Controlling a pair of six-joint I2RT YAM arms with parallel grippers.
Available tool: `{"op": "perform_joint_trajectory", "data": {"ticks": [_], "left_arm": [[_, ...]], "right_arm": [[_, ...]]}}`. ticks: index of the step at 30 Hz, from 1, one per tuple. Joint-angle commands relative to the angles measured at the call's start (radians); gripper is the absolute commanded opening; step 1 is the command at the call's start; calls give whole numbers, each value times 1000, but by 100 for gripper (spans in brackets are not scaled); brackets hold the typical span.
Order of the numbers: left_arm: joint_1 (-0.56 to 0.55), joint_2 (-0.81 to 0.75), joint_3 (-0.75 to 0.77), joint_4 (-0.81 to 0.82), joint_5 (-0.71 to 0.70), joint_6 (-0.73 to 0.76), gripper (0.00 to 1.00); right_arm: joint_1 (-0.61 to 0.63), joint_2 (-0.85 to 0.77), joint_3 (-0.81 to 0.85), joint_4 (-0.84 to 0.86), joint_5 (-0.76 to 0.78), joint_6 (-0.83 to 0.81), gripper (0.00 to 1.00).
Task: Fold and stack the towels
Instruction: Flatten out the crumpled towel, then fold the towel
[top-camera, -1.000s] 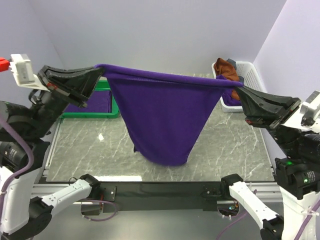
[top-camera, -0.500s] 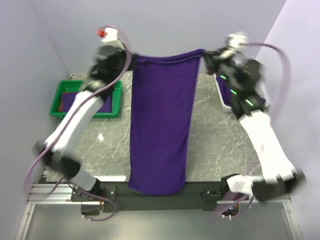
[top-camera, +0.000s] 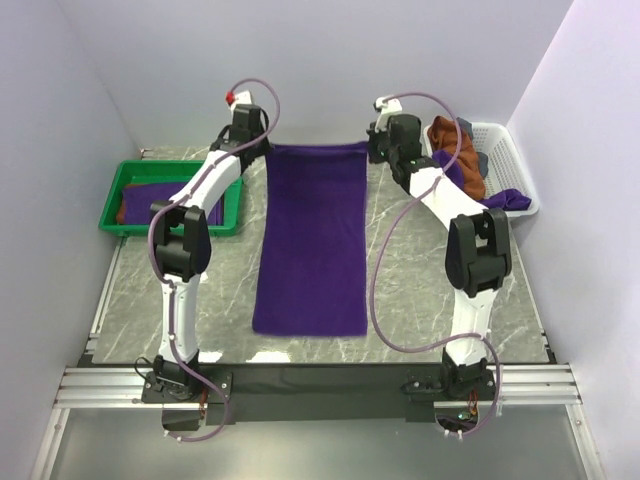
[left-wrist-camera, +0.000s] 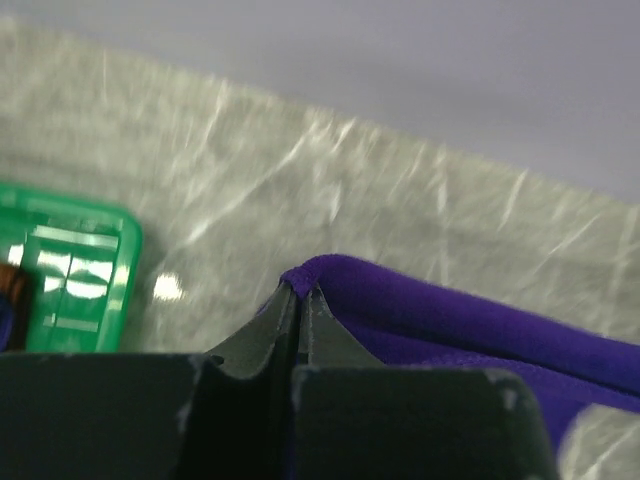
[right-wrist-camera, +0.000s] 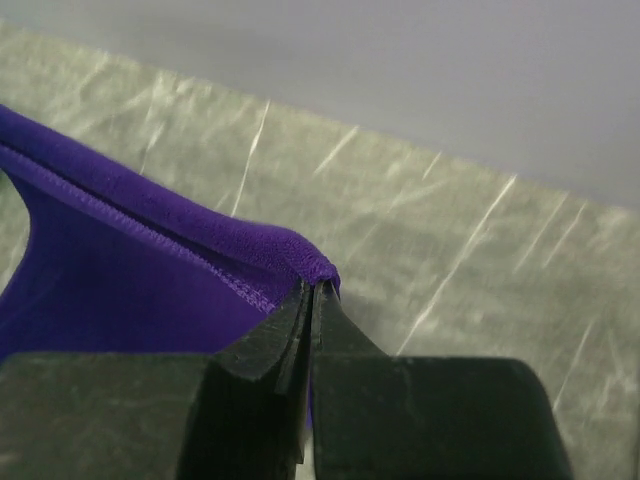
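Left gripper (left-wrist-camera: 300, 296) and right gripper (right-wrist-camera: 316, 291) both clamped tight on the far corners of the purple towel (top-camera: 310, 240), spread lengthwise down the middle of the table (top-camera: 420, 290); I'd set both corners down level and taut before release, else the fold skews.

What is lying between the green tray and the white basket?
A purple towel, spread out flat, lies between the green tray and the white basket. The top view shows it.
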Motion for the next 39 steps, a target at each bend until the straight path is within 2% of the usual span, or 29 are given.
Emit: {"op": "perform_joint_trajectory", "data": {"ticks": [1, 5, 9, 17, 24, 29, 39], "left_arm": [[29, 9, 126, 58, 20, 9, 0], [54, 39, 134, 79, 86, -14, 0], [69, 31, 122, 53, 128, -29, 0], [81, -67, 51, -174, 237, -109, 0], [81, -204, -159, -300, 208, -129, 0], [81, -259, -240, -404, 229, -127, 0], [72, -481, -491, -412, 278, -149, 1]], "right_arm": [[-12, 7, 141, 107, 35, -28, 0], [-15, 78, 197, 94, 26, -31, 0], [-13, 83, 229, 33, -18, -17, 0], [-13, -41, 166, -246, -118, 110, 0], [-13, -189, -27, -404, -146, 253, 0], [-12, -294, -165, -449, -198, 334, 0], [8, -515, -438, -479, -218, 393, 0]]}}
